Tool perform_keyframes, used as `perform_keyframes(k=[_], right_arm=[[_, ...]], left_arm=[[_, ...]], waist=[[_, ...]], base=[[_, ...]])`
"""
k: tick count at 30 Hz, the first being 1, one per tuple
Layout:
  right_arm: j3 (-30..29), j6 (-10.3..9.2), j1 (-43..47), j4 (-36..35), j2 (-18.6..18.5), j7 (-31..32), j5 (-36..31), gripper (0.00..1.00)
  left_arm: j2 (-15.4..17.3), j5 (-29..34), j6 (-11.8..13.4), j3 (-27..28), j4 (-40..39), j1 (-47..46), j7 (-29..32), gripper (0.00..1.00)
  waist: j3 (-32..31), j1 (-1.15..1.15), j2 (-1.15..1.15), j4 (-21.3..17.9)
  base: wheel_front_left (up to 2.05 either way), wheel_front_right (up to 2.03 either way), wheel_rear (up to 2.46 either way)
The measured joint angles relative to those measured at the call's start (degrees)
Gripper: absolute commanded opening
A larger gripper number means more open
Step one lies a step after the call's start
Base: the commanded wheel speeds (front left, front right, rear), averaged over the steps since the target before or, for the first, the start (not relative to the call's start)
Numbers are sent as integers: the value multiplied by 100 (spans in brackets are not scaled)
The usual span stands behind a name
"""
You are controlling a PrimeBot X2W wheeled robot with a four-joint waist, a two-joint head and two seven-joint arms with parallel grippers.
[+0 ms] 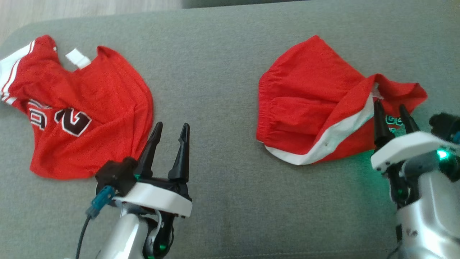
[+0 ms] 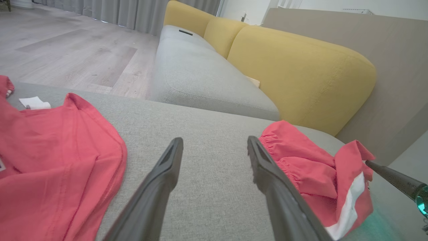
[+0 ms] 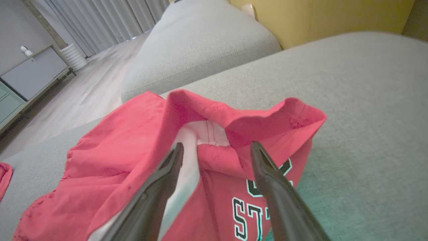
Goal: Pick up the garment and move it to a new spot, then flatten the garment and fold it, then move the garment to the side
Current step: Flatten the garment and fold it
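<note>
Your right end effector (image 1: pixel 389 105) stands wide, fingers well apart, with nothing clamped between them. It hangs over the near right part of the red shorts (image 1: pixel 305 97), and just past its tips a fold of the leg hem stands up beside a white band. You cannot tell from any view whether the tips touch the cloth. Black lettering edged in teal lies below, between the fingers. Your left end effector (image 1: pixel 171 125) is wide too and holds nothing, over bare grey cushion (image 1: pixel 222 90). The shorts lie crumpled to its right, waistband nearest it. The red jersey (image 1: pixel 100 108) lies to its left, hem close beside the left finger
</note>
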Motion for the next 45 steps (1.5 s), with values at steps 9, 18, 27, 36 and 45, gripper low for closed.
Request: perform_keyframes(k=[9, 18, 27, 36, 45], right_arm=[[-326, 0, -706, 747, -19, 633, 245, 100], [-276, 0, -960, 1131, -187, 689, 385, 100], [335, 0, -1022, 1181, -277, 702, 929, 100], [871, 0, -777, 748, -549, 438, 1324, 0], [849, 0, -57, 219, -657, 231, 1214, 0]], left_arm=[[0, -5, 0, -62, -1, -139, 0, 100], [-1, -5, 2, -86, 2, -140, 0, 100], [-1, -5, 9, -110, 7, -159, 0, 100], [-1, -5, 9, -92, 22, -168, 0, 100], [-1, -5, 24, 4, 29, -153, 0, 100]], waist=[[199, 0, 0, 237], [294, 0, 0, 271], [291, 0, 0, 177], [230, 0, 0, 52], [44, 0, 0, -122]], base=[[0, 0, 0], [0, 0, 0], [0, 0, 0], [0, 0, 0], [0, 0, 0]])
